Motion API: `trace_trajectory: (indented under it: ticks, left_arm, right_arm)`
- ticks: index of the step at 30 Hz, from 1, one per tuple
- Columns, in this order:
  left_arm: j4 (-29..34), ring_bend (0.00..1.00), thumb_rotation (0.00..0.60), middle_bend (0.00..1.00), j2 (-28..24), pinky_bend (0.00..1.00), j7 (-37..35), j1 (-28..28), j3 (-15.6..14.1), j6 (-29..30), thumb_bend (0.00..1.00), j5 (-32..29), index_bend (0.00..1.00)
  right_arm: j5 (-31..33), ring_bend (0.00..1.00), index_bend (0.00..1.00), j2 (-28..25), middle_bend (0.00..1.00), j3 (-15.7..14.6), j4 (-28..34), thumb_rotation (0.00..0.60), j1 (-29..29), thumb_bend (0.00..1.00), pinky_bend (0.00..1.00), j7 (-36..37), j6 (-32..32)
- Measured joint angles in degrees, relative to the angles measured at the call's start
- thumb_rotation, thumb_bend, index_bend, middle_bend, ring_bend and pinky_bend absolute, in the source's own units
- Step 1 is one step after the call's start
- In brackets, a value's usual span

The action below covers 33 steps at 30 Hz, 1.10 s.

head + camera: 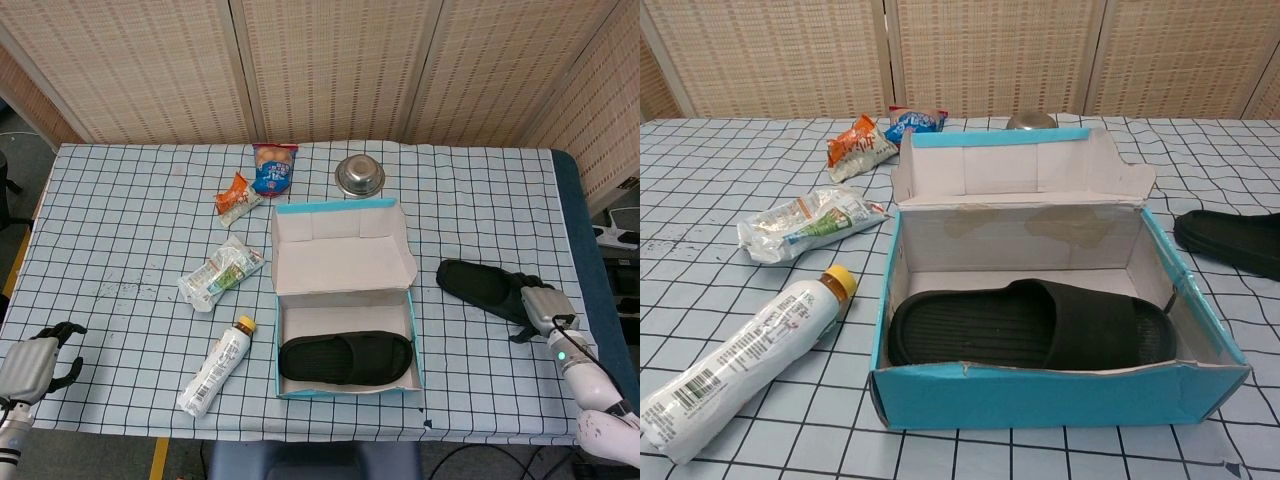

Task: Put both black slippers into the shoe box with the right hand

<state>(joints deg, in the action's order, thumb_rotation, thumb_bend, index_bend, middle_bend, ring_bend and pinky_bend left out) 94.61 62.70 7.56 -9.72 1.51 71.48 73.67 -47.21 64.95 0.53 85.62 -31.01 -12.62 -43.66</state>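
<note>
Now, one black slipper (1030, 328) lies lengthwise in the shoe box (1060, 395); the second slipper (482, 284) sits on the bench right of the box, long axis running from upper left to lower right. Your right hand (540, 307) is at its far right end, fingers over it; whether it grips, you cannot tell. Your left hand (30, 362) rests far off, fingers curled, holding nothing.
</note>
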Motion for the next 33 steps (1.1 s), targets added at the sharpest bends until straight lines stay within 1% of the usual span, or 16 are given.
trace_trajectory:
  ticks: [8,14,17,18,21,22,23,25,28,30,33]
  left_arm:
    - [-0.04,0.29,0.600,0.25,0.16,0.46,0.43,-0.21,-0.03,-0.49,0.44,-0.41,0.30]
    - [-0.02,0.29,0.600,0.25,0.17,0.46,0.48,-0.22,-0.08,-0.47,0.44,-0.41,0.30]
    - [0.00,0.29,0.600,0.25,0.10,0.46,0.36,-0.17,-0.12,-0.29,0.44,-0.14,0.30]
    - [0.03,0.29,0.600,0.25,0.08,0.46,0.24,-0.16,-0.11,-0.29,0.44,-0.19,0.30]
    - [0.02,0.29,0.600,0.25,0.04,0.46,0.12,-0.18,-0.14,-0.27,0.44,0.02,0.30]
    - [-0.04,0.29,0.600,0.25,0.04,0.46,0.11,-0.18,-0.19,-0.26,0.44,0.11,0.30]
    - [-0.07,0.29,0.600,0.25,0.03,0.46,0.10,-0.18,-0.23,-0.28,0.44,0.11,0.30]
    - [0.03,0.29,0.600,0.25,0.00,0.46,0.02,-0.17,-0.21,-0.33,0.44,-0.02,0.30]
    - [0.02,0.29,0.600,0.25,0.01,0.46,0.02,-0.20,-0.17,-0.25,0.44,0.08,0.30]
    - [-0.04,0.29,0.600,0.25,0.03,0.46,0.11,-0.19,-0.24,-0.28,0.44,0.08,0.30]
    - [0.07,0.29,0.600,0.25,0.03,0.46,0.05,-0.25,-0.22,-0.48,0.44,-0.11,0.30]
  right_arm:
    - [0.42,0.00,0.02,7.18,0.02,2.08,-11.04,0.600,-0.61,0.00,0.14,1.98,-0.09]
    - [0.48,0.00,0.03,9.46,0.03,2.61,-14.21,0.600,-0.72,0.00,0.15,2.86,1.39]
    - [0.50,0.00,0.07,10.78,0.14,2.41,-16.11,0.600,-0.84,0.00,0.20,2.73,2.80]
    - [0.50,0.02,0.09,11.26,0.18,2.38,-16.82,0.600,-0.86,0.00,0.22,2.65,2.89]
    - [0.58,0.13,0.20,12.71,0.29,2.32,-18.81,0.600,-0.82,0.00,0.28,2.34,3.15]
    - [0.63,0.18,0.26,13.07,0.35,2.31,-19.36,0.600,-0.78,0.00,0.30,2.18,3.31]
    - [0.62,0.22,0.30,13.27,0.38,2.30,-19.67,0.600,-0.73,0.00,0.32,2.06,3.34]
    - [0.34,0.32,0.41,13.52,0.48,2.41,-19.97,0.600,-0.53,0.00,0.36,1.99,2.83]
    - [-0.84,0.39,0.52,13.55,0.55,2.79,-19.67,0.600,0.06,0.00,0.40,2.40,0.77]
    - [-1.98,0.41,0.56,13.35,0.58,3.04,-19.05,0.600,0.54,0.00,0.42,2.64,-1.16]
    - [-4.07,0.45,0.60,12.77,0.62,3.38,-17.30,0.600,1.57,0.00,0.45,2.47,-5.72]
